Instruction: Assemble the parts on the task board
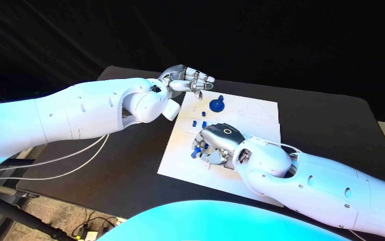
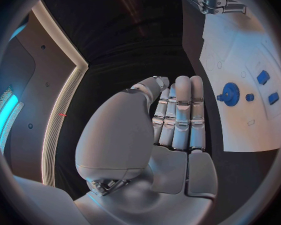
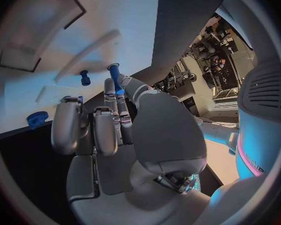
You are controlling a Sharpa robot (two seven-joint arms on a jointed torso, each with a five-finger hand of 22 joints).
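The white task board [image 1: 255, 119] lies mid-table. On its far-left part a blue gear [image 1: 216, 105] stands, with three small blue parts [image 1: 199, 123] just nearer. My right hand [image 1: 218, 141] hovers over the board's near-left area. In the right wrist view its thumb and a finger pinch a blue peg [image 3: 115, 76] upright, close to a short blue stud [image 3: 85, 77] standing on the board [image 3: 47, 30]. My left hand [image 1: 189, 79] is at the board's far-left corner, fingers straight and together [image 2: 178, 115], holding nothing. The gear [image 2: 230, 92] lies beside it.
The black table [image 1: 128, 157] surrounds the board, with bare room on the left and at the far right. White cables [image 1: 64, 163] hang off the table's left edge. The board's right half shows shallow outlines and no parts.
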